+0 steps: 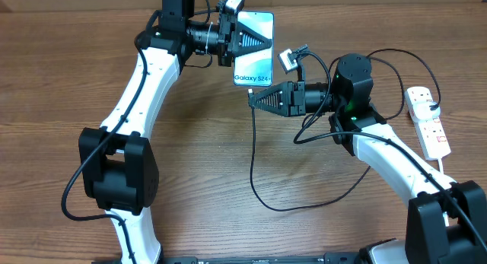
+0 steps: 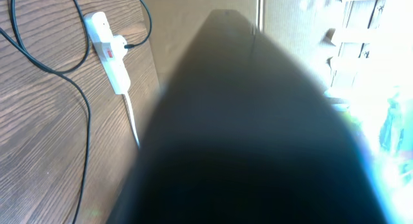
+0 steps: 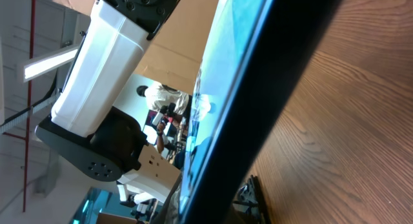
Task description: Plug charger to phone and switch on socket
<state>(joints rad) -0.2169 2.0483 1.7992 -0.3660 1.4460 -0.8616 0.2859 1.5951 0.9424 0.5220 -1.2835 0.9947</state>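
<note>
The phone (image 1: 256,65), with a light blue screen reading "Galaxy S24+", is held up off the table at the top middle. My left gripper (image 1: 245,39) is shut on its upper part. In the left wrist view the phone's dark back (image 2: 245,133) fills the middle of the frame and hides the fingers. My right gripper (image 1: 257,99) is closed just below the phone's lower edge, with the charger cable (image 1: 253,154) hanging from its tip. The plug tip itself is just visible. The right wrist view shows the phone's dark edge (image 3: 271,88) very close. The socket (image 1: 428,121) lies at the right.
The black cable loops over the table (image 1: 198,180) from the right gripper back toward the socket, which also shows in the left wrist view (image 2: 108,51) with its white cord. The left arm (image 3: 103,75) stands to the left of the phone.
</note>
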